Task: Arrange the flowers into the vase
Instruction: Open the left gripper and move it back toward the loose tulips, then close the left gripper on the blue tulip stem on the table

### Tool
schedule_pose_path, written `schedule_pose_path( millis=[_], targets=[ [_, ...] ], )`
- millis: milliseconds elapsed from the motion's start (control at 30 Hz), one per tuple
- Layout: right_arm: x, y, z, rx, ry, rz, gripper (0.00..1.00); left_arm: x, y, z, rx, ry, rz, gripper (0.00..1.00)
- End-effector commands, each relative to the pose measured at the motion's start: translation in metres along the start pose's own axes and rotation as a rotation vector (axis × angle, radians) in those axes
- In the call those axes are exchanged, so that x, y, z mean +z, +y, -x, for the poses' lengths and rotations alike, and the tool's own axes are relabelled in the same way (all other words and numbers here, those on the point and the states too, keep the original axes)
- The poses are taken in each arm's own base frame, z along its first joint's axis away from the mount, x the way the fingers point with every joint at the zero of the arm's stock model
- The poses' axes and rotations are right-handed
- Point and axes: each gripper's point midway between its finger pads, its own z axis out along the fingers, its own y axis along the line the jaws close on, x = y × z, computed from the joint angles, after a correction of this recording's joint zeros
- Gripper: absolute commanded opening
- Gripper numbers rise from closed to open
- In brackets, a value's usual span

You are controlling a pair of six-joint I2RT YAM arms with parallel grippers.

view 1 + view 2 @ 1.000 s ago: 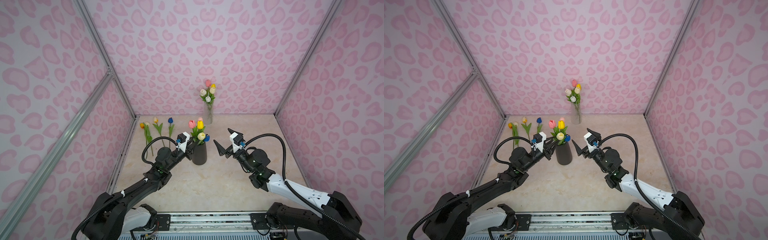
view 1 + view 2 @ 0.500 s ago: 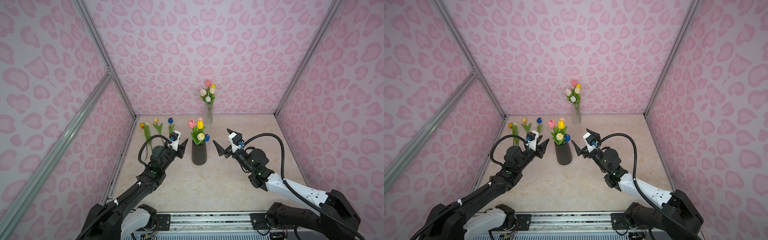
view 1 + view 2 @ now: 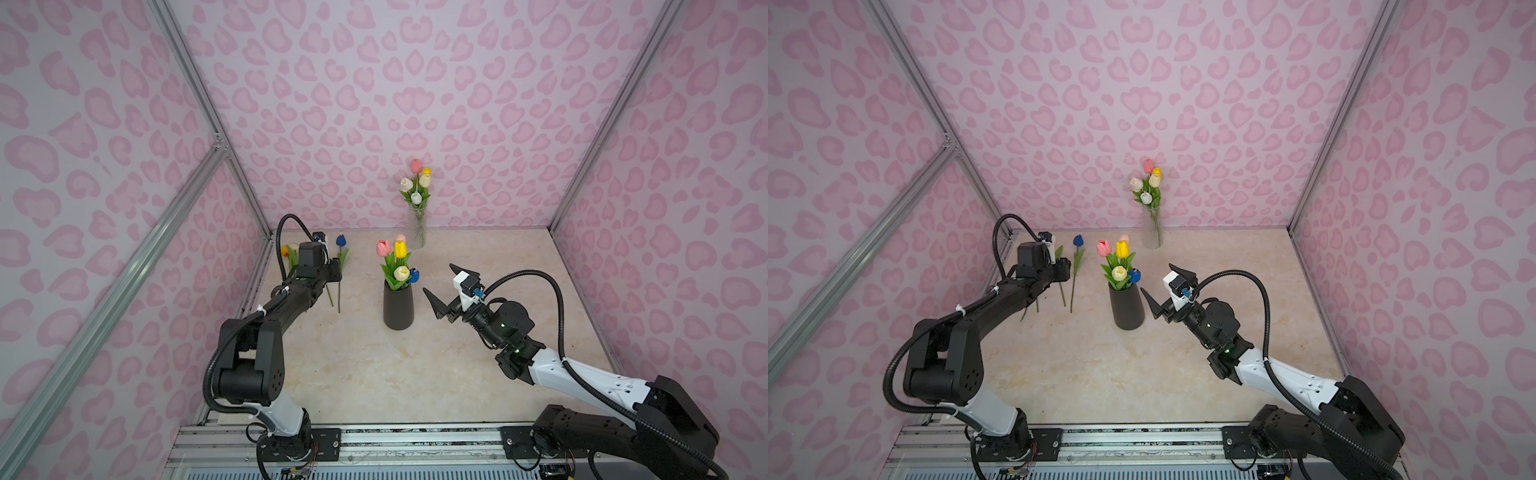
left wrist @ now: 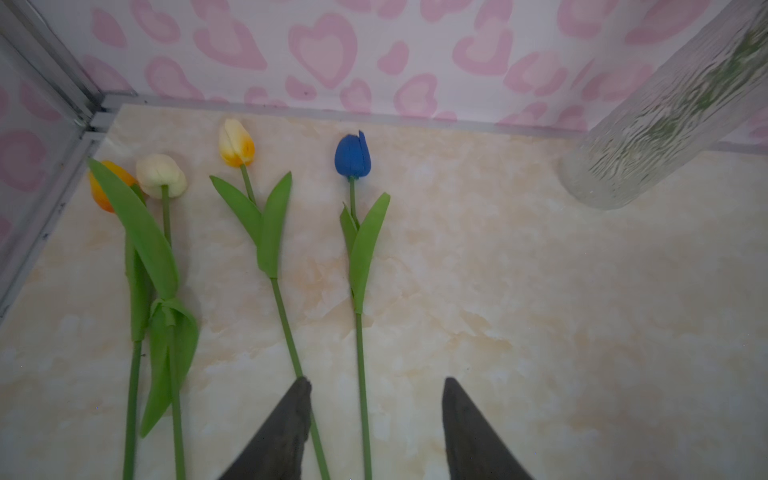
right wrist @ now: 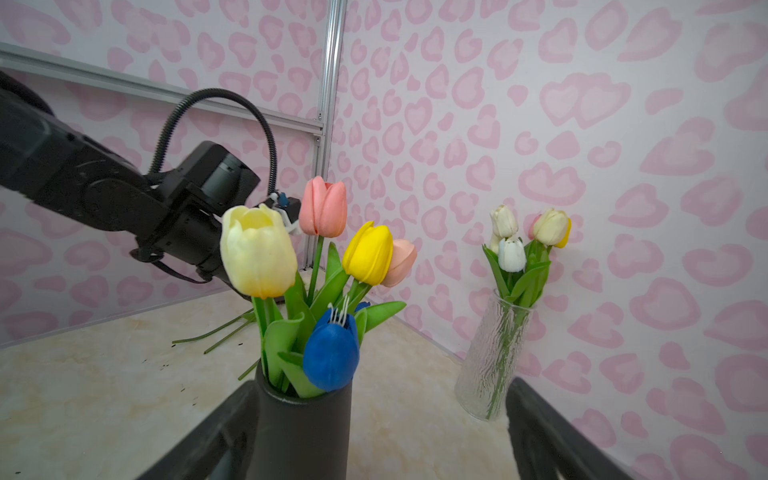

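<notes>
The dark vase [image 3: 398,307] stands mid-table [image 3: 374,374] and holds five tulips: pink [image 5: 324,205], yellow [image 5: 368,253], peach [image 5: 403,262], cream [image 5: 255,251] and blue [image 5: 331,359].

The glass vase [image 3: 417,228] stands against the back wall with about five more tulips. Their heads are white, cream, yellow and pink, bunched too tightly for a sure count.

Four loose tulips lie side by side on the table near the left wall, heads toward the back: orange [image 4: 99,197], pale cream [image 4: 161,175], yellow-white [image 4: 236,143] and loose blue [image 4: 353,156].

The left gripper [image 4: 376,382] hangs over their stems with its fingers partly apart. The loose blue stem lies in the gap, clear of both fingers where it shows, and the gripper holds nothing.

The right gripper [image 3: 437,276] hovers just right of the dark vase, fingers spread wide and empty.
</notes>
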Motion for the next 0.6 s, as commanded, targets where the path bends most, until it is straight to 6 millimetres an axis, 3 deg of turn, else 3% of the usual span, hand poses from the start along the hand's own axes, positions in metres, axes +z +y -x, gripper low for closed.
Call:
schedule_pose_path(
  millis=[0, 100, 233, 333, 567],
  targets=[
    [0.003, 0.003, 0.006, 0.01, -0.032, 0.015, 0.92, 0.015, 0.009, -0.039, 0.004, 0.242, 0.05, 0.51],
    [0.005, 0.006, 0.006, 0.005, -0.031, 0.022, 0.92, 0.03, 0.007, -0.039, 0.003, 0.321, 0.065, 0.49],
    [0.006, 0.011, 0.009, 0.005, -0.045, 0.041, 0.92, 0.049, 0.012, -0.055, 0.015, 0.422, 0.123, 0.49],
    [0.005, 0.017, 0.008, 0.008, -0.049, 0.078, 0.91, 0.058, 0.013, -0.061, 0.049, 0.47, 0.162, 0.52],
    [-0.003, 0.032, 0.009, 0.005, -0.081, 0.153, 0.92, 0.072, 0.013, -0.076, 0.067, 0.543, 0.174, 0.47]
  ],
)
